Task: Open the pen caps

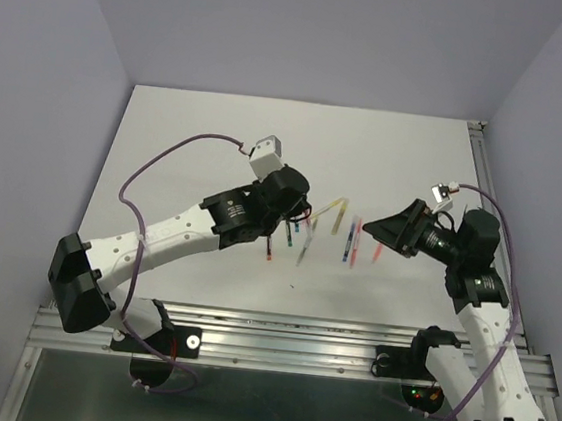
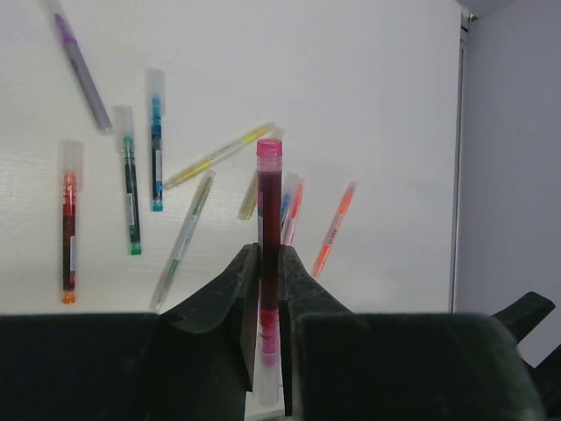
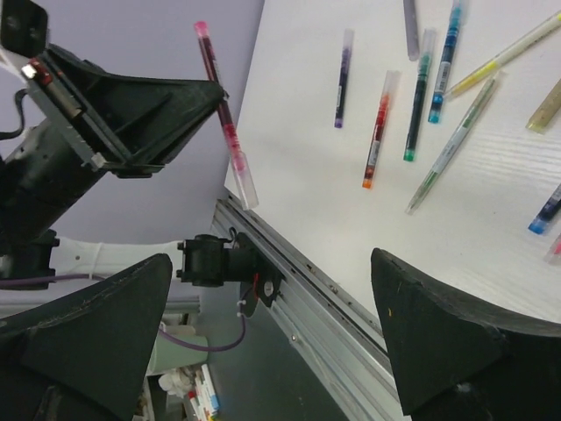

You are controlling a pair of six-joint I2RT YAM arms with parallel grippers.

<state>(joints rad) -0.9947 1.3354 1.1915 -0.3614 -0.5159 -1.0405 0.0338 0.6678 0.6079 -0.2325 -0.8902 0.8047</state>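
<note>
My left gripper is shut on a dark red pen and holds it above the table. The pen's pink end points up. Its clear pen cap sits behind the fingers. In the right wrist view the same pen hangs from the left gripper, with the clear cap at its lower end. My right gripper is open and empty, apart from the pen and facing it. From above, the left gripper and right gripper face each other over the table.
Several capped pens lie loose on the white table: purple, blue, green, red-orange, yellow, pale green, orange. A metal rail runs along the near edge.
</note>
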